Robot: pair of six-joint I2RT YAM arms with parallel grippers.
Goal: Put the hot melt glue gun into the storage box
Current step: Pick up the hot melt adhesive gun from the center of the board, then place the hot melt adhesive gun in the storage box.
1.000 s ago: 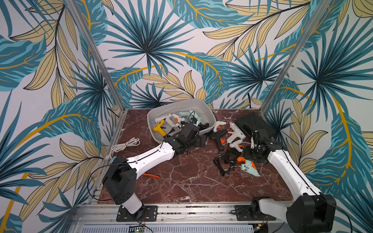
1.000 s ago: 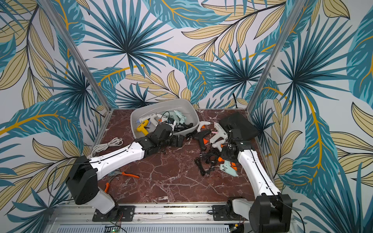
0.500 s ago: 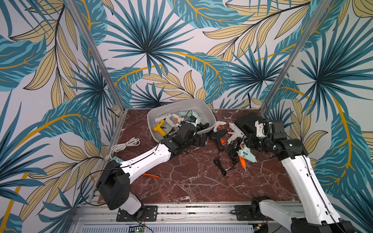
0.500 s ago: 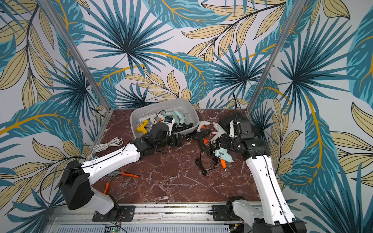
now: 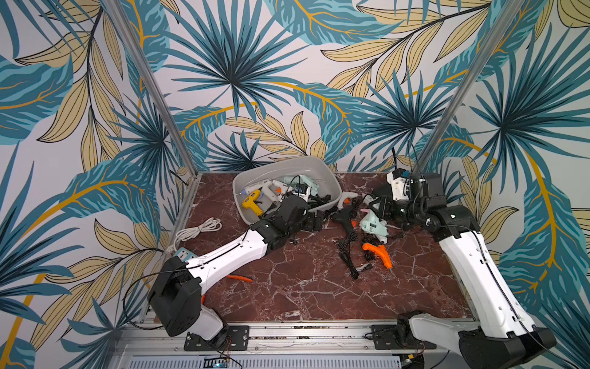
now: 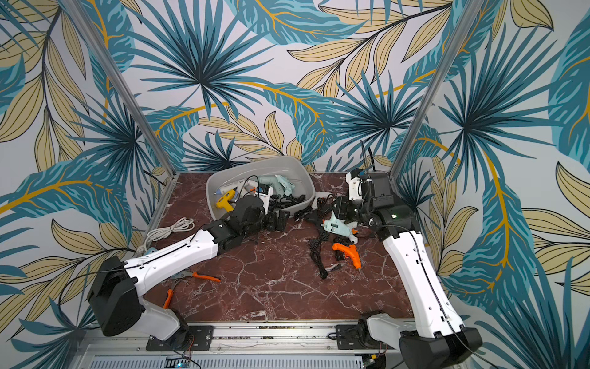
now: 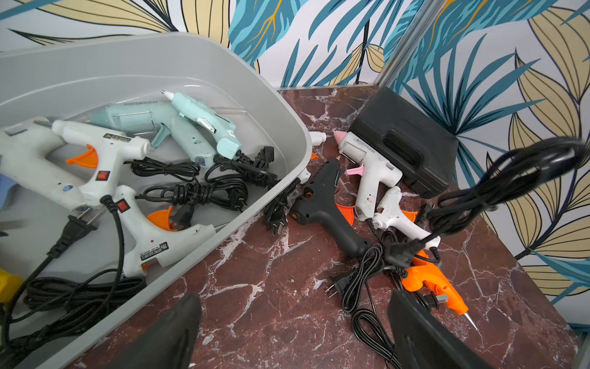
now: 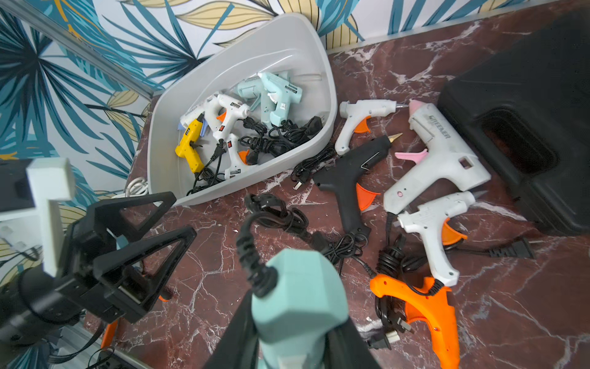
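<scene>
My right gripper point(image 8: 293, 316) is shut on a mint-green hot melt glue gun point(image 8: 297, 287), which hangs above the table in both top views point(image 5: 372, 223) point(image 6: 336, 227); its black cord point(image 7: 510, 179) trails down. The storage box point(image 5: 281, 161) point(image 6: 255, 163), a light grey tub, stands at the back left of the held gun, with several glue guns and cords inside point(image 7: 127, 64) point(image 8: 287, 41). My left gripper point(image 7: 293, 306) point(image 8: 184, 212) is open over bare table just in front of the box's near corner point(image 5: 314, 220), holding nothing.
A black glue gun point(image 5: 344, 217), an orange one point(image 5: 378, 255) and white ones point(image 8: 440, 159) lie with tangled cords right of the box. A black hard case point(image 7: 405, 143) sits in the back right corner. A white cable coil point(image 5: 198, 228) and orange pliers point(image 6: 204, 276) lie at the left.
My right gripper has lifted the mint-green glue gun off the table and carried it up and toward the box. The left gripper has stayed near the box's front corner.
</scene>
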